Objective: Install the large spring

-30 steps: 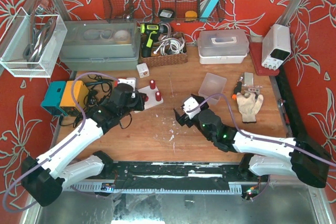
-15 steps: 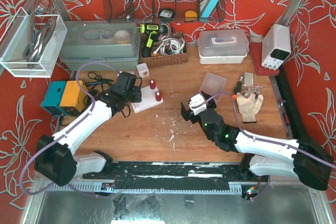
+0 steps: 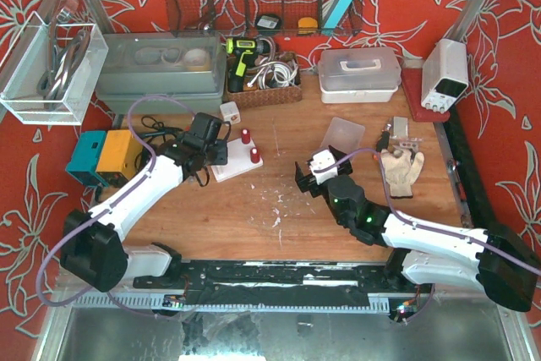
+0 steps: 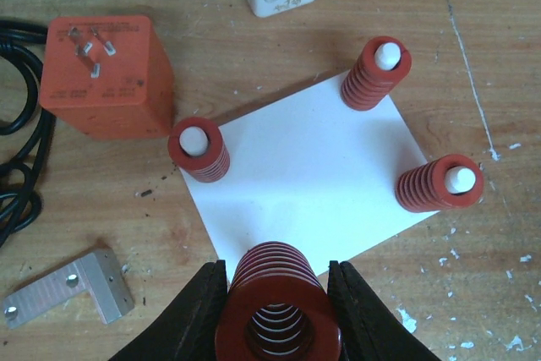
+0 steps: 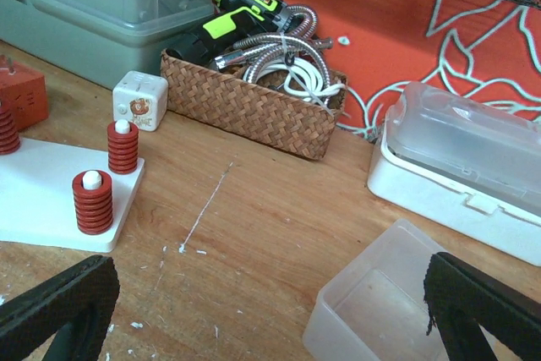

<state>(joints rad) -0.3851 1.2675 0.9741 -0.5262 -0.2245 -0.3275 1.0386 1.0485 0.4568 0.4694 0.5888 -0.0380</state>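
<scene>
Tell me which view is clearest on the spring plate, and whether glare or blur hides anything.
Left wrist is clearest: evenly lit, white plate bright but not washed out, mounted springs crisp, large spring between the jaws cropped at bottom. Right wrist: sharp, its jaws dark silhouettes. Top external: plate small, partly behind the left arm.

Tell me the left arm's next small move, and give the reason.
Probably lower the large spring, gripped in the left claw, toward the near corner of the white plate. Three corners already carry springs; this corner is the one left, though the held spring hides what is under it.
</scene>
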